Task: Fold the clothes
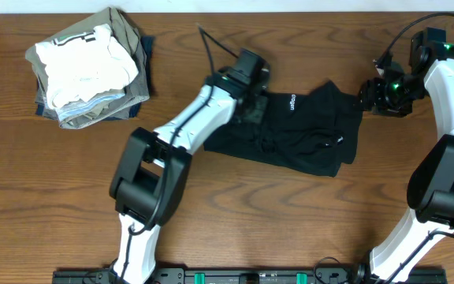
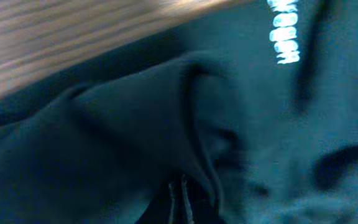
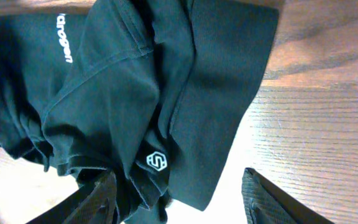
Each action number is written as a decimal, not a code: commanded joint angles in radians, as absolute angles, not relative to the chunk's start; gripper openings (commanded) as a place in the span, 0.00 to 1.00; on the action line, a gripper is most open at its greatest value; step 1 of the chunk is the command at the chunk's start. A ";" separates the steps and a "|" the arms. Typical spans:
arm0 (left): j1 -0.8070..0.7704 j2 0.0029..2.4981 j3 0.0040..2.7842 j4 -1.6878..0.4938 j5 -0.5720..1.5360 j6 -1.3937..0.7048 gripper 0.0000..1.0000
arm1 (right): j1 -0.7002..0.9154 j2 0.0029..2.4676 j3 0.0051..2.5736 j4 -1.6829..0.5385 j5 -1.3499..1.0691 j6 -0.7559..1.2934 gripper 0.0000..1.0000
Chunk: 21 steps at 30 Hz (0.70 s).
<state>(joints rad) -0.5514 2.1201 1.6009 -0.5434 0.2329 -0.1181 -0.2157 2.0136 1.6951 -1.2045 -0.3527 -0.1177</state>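
Overhead: the clothes [image 1: 306,134], one black garment, lie rumpled on the wooden worktop [image 1: 235,213] a little right of the frame's centre. White lettering [image 1: 292,101] shows near the garment's upper edge. The left pincer [image 1: 247,85] sits on the garment's upper left corner, its arm reaching up from the lower left. The right pincer [image 1: 366,96] is at the garment's right edge, its arm coming in along the right side of the frame. A stack of folded garments [image 1: 93,67] in white, khaki and grey stands in the upper left, well apart from the black one.

Left wrist: the picture is blurred and almost filled with dark cloth, with a strip of wood along the top left and the lettering bright at the upper right. A raised fold runs down to the lower middle of the frame, where the pincer is closed tight and pinches the cloth. Its fingers cannot be made out.

Right wrist: the garment covers the left and middle of the frame, layered in folds, with a small white hexagon emblem [image 3: 156,160] low on one fold. Both fingers [image 3: 98,199] stand wide apart at the bottom edge. The left one hovers above the cloth and the right one is over bare wood. Nothing is gripped between them.
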 commanded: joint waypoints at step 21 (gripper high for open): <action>-0.486 1.982 1.636 -0.713 0.250 -0.154 0.06 | -0.193 1.993 1.707 -1.215 -0.371 -0.137 0.65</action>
